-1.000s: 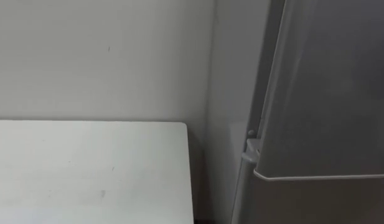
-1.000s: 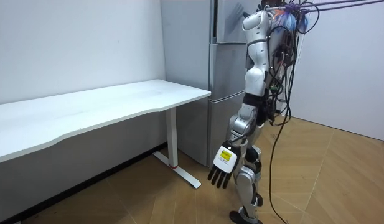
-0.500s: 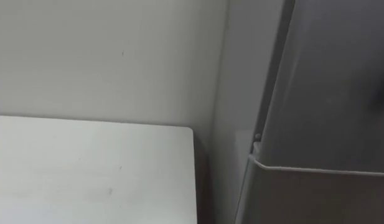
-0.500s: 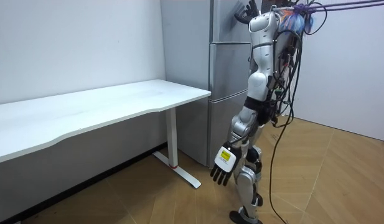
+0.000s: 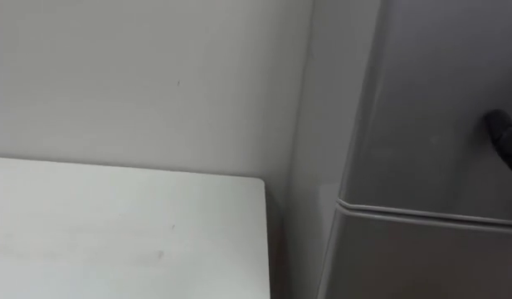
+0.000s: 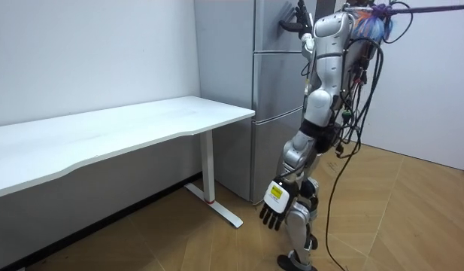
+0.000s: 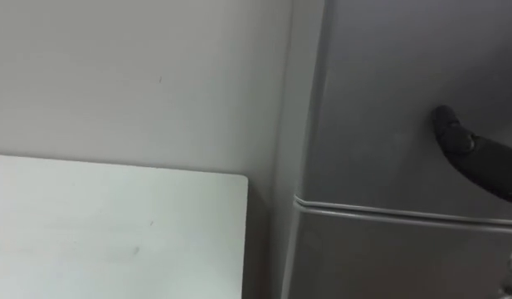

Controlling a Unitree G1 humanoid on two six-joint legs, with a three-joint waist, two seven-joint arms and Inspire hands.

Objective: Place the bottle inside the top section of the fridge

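Before the tall grey fridge [image 6: 273, 113], just past the end of the white table [image 6: 141, 124], stands upright on the wooden floor [image 6: 397, 218]. Holds the right hand [image 7: 460, 143] high against the upper door [image 7: 372, 91] — fingers stretched straight, a dark fingertip touching the panel just above the seam with the door below [image 7: 388, 257], gripping nothing. Lets the left hand [image 6: 274, 197] hang low by the thigh, fingers loose and empty. Faces doors all shut. Cannot tell where the bottle is.
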